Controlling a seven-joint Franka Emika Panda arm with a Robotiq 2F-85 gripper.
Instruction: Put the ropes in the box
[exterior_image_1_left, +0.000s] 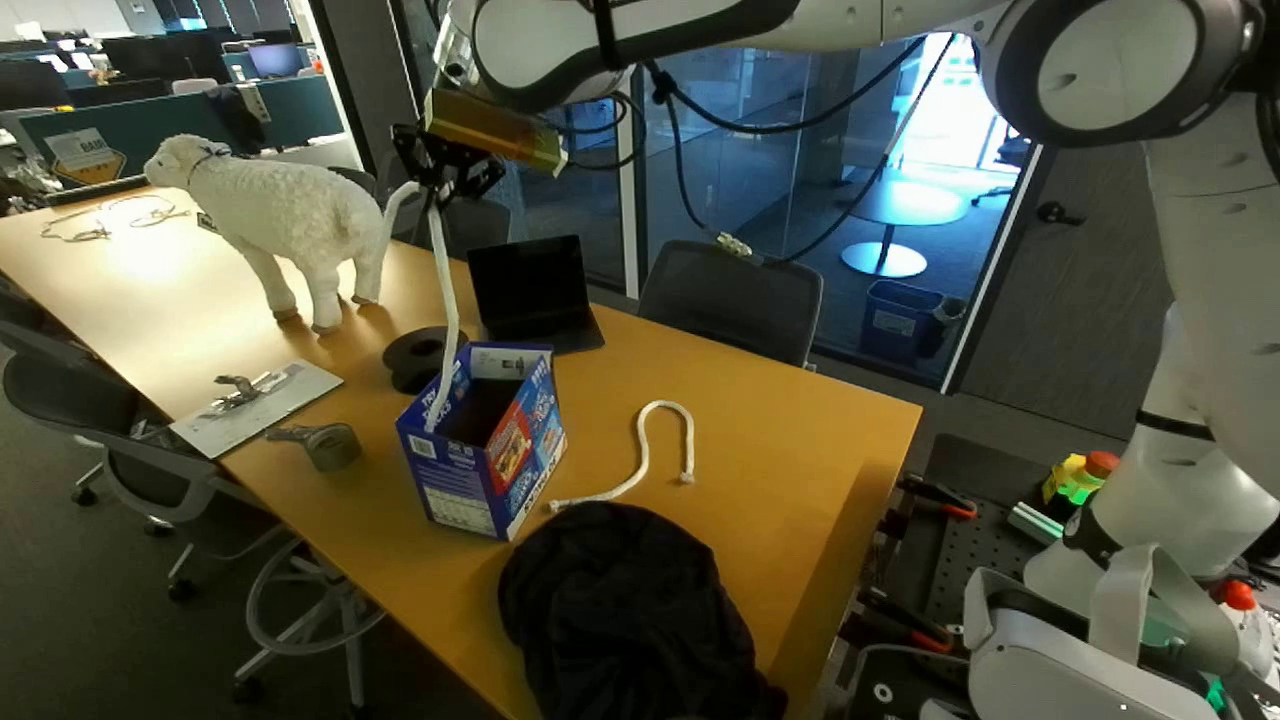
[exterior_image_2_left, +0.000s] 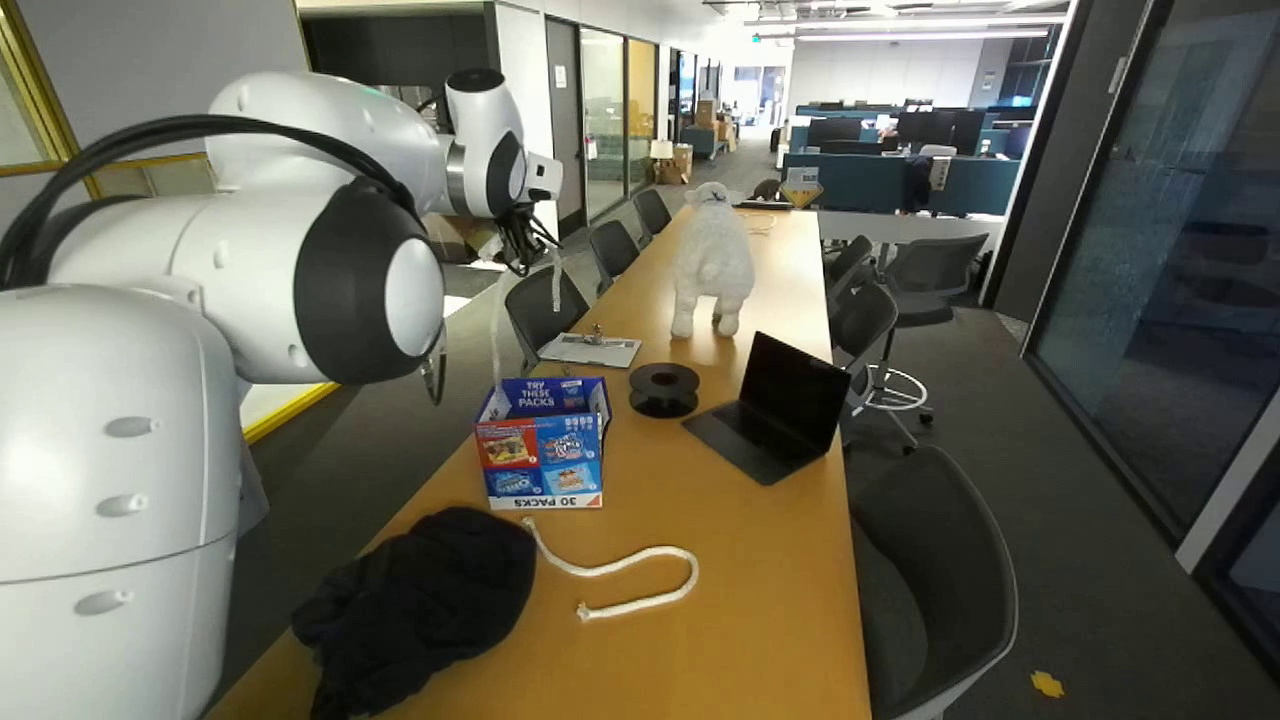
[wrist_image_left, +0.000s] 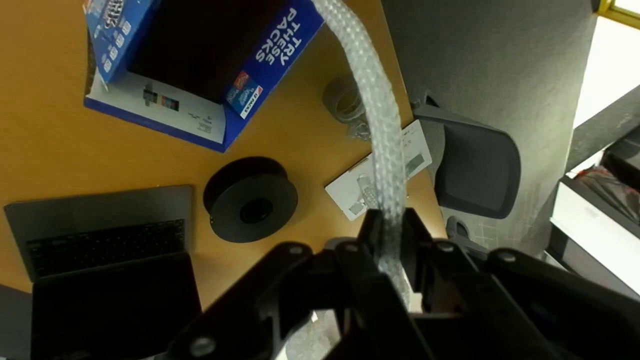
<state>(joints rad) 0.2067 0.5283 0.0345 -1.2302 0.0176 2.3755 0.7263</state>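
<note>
My gripper (exterior_image_1_left: 437, 192) is shut on a white rope (exterior_image_1_left: 446, 290) high above the blue printed box (exterior_image_1_left: 462, 500). The rope's long end hangs down into the open top of the box, along its inner side. Its short end sticks out the other side of the jaws. In the wrist view, this rope (wrist_image_left: 376, 110) runs between the fingertips (wrist_image_left: 391, 227), with the box (wrist_image_left: 155, 117) at top left. A second white rope (exterior_image_1_left: 643, 455) lies curved on the table beside the box; it also shows in an exterior view (exterior_image_2_left: 640, 556). The box's dark inside is visible through the open top.
A black cloth bag (exterior_image_1_left: 625, 610) lies in front of the box, near the loose rope's end. A black spool (exterior_image_2_left: 664, 390) and an open laptop (exterior_image_2_left: 770, 410) stand beyond it. A clipboard (exterior_image_1_left: 258, 405), a tape roll (exterior_image_1_left: 333, 447) and a white toy sheep (exterior_image_1_left: 290, 215) are farther along.
</note>
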